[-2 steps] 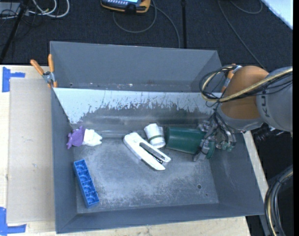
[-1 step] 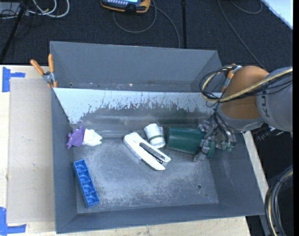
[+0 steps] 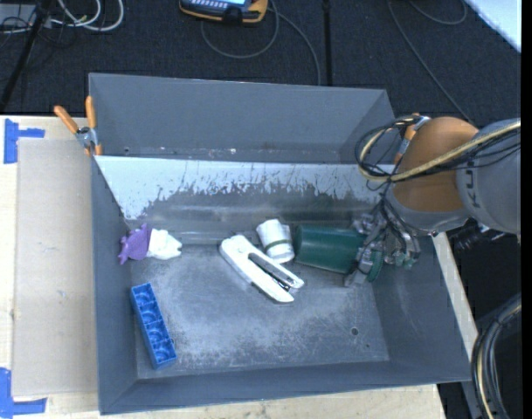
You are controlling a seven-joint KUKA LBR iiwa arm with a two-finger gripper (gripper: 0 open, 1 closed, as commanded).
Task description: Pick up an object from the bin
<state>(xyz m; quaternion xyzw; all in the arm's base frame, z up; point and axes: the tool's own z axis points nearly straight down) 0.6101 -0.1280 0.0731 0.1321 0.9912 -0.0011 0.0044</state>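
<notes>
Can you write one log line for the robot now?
gripper | low, right side of bin | next to dark green cylinder lying sideways

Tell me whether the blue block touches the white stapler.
Apart. The camera view shows bare grey bin floor between the blue block and the white stapler.

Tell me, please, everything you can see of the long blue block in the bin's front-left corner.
The blue block is a long, narrow bar, plastic by its look, its top covered with rows of small studs or cells. It lies flat on the floor of the bin, in the front-left corner, slanted so that its far end points leftward. It sits close beside the left wall. No other object touches it; the purple-and-white thing lies apart, farther back.
</notes>
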